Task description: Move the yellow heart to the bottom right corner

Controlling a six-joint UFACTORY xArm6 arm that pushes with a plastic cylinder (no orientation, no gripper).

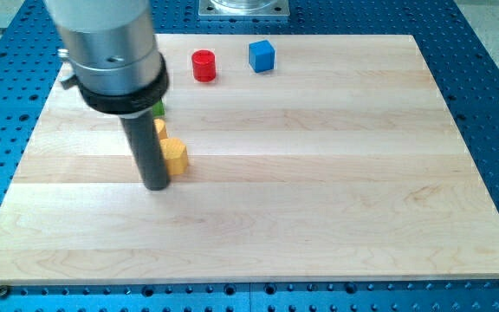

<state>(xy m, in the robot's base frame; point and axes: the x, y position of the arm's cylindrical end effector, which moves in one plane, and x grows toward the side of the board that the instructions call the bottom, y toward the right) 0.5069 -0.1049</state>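
Note:
The yellow heart (175,155) lies on the wooden board (319,191) at the view's left of centre. My tip (156,185) rests on the board just left of and slightly below a yellow hexagon, touching or nearly touching its left side. The heart shows partly behind the rod, just above the hexagon. A green block (158,109) peeks out from behind the arm's body, mostly hidden.
A red cylinder (204,66) and a blue cube (262,55) stand near the board's top edge. The arm's large grey and black body (111,52) covers the top left. A blue perforated table (492,104) surrounds the board.

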